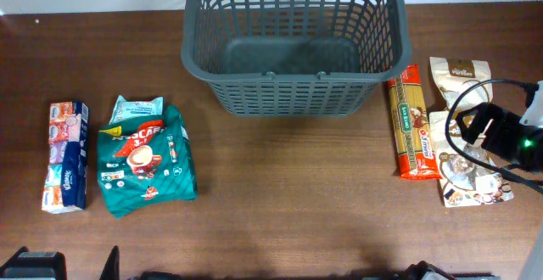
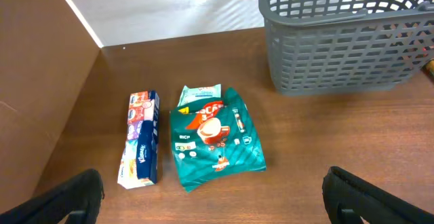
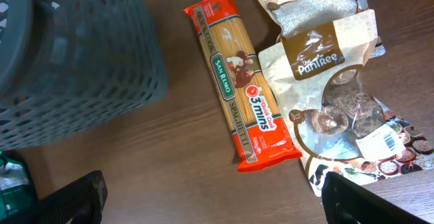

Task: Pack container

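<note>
Your right hand (image 3: 213, 183) hangs spread wide and holds nothing (only its dark fingers (image 3: 74, 200) show, at the lower corners of the wrist view). At its 12 o'clock lies a red spaghetti packet (image 3: 241, 81), with brown-and-white pouches (image 3: 325, 68) against it at 3 o'clock. Your left hand (image 2: 211, 183) is spread too, hovering over the surface (image 2: 325, 129). A green coffee bag (image 2: 213, 132) lies at its 12 o'clock, with a tissue pack (image 2: 140, 139) just beside the bag at 9 o'clock. Seen from overhead, the container (image 1: 293, 93) stands upright at the surface's 12 o'clock edge, between the two groups.
</note>
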Robot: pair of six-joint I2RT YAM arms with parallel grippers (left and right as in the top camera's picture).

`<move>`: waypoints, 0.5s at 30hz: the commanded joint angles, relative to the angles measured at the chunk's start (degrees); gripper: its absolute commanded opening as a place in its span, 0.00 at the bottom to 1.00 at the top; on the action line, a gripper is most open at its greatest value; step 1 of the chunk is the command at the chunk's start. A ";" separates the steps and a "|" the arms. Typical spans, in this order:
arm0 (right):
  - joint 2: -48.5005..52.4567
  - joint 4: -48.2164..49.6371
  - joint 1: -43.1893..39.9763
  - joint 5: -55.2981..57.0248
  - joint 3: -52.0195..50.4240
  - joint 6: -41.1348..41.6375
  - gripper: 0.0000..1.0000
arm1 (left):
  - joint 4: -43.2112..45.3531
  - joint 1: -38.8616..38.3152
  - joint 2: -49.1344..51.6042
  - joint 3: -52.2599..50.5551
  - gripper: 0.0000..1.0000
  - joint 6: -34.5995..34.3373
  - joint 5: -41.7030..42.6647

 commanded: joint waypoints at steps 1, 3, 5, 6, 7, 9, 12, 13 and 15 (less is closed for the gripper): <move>0.11 0.00 -0.33 -1.16 0.02 -0.52 0.99 | 0.00 -0.33 0.79 0.35 0.99 0.70 -0.61; 0.11 0.00 -0.33 -1.16 0.02 -0.52 0.99 | 0.00 -0.33 0.79 0.33 0.94 0.63 -0.61; 0.11 0.00 -0.33 -1.16 0.02 -0.52 0.99 | 0.00 -0.28 0.79 0.13 0.80 -1.95 -1.62; 0.11 0.00 -0.33 -1.16 0.02 -0.55 0.99 | 0.00 -0.28 0.79 -0.22 0.79 -3.76 -2.75; 0.11 0.00 -0.33 -1.16 0.02 -0.52 0.99 | 0.00 -0.28 0.79 -0.79 0.79 -5.22 -3.93; 0.11 0.00 -0.33 -1.16 0.02 -0.52 0.99 | 0.00 -0.28 0.79 -2.67 0.79 -8.76 -6.19; 0.11 0.00 -0.33 -1.16 0.02 -0.52 0.99 | 0.00 -0.28 0.79 -7.63 0.86 -12.35 -6.14; 0.11 0.00 -0.33 -1.16 0.02 -0.52 0.99 | 0.00 -0.28 0.87 -9.66 0.87 -13.46 -6.16; 0.15 0.00 -0.33 -1.16 0.02 -0.52 0.99 | 0.02 -0.28 1.62 -14.19 0.93 -16.41 -6.10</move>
